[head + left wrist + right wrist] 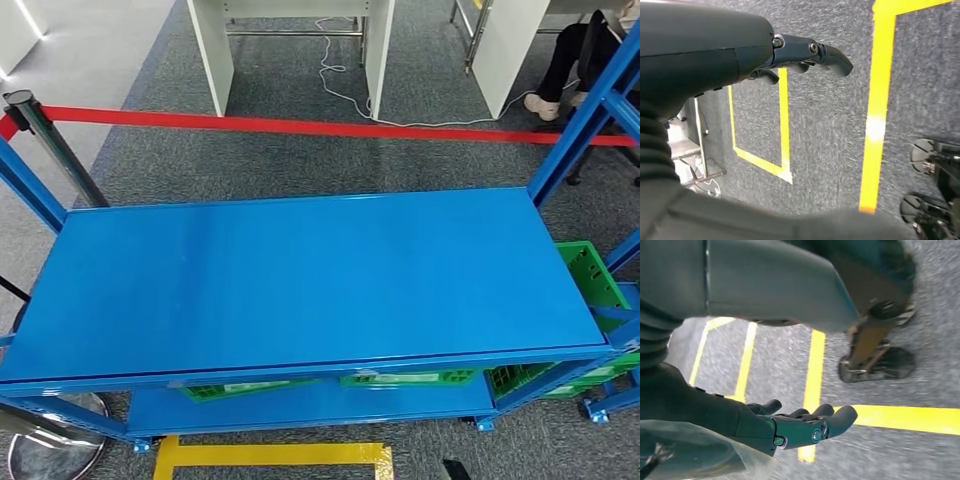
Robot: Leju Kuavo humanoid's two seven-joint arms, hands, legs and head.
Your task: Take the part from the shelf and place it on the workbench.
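A blue shelf [302, 270] spans the head view, seen from above; its top deck is a bare, flat blue sheet, so the part cannot be seen there. Under the front edge, on the lower deck, the rims of green crates [249, 388] peek out; another green crate [592, 280] sits at the right end behind the blue upright; what the crates hold is hidden by the top deck, so the part's place cannot be told, though a crate below seems the likeliest spot. Beyond the shelf a red barrier tape [302, 125] crosses the grey carpet [302, 165], strung from a metal post [53, 145], seemingly to fence off the work area; white table legs [211, 50] stand past it, and a seated person's legs [562, 65] show at top right. Yellow floor tape [272, 457] lies in front of the shelf, probably marking where the robot should stand.

Both arms hang at the robot's sides, wrist cameras facing the floor; the left hand [806, 55] is released, fingers extended and lightly curved, holding nothing; the right hand [806, 425] is likewise loose and bare, fingers stretched over the carpet and yellow lines. The task looks to be at its start; reaching a crate would likely call for bending or stooping to the lower deck.
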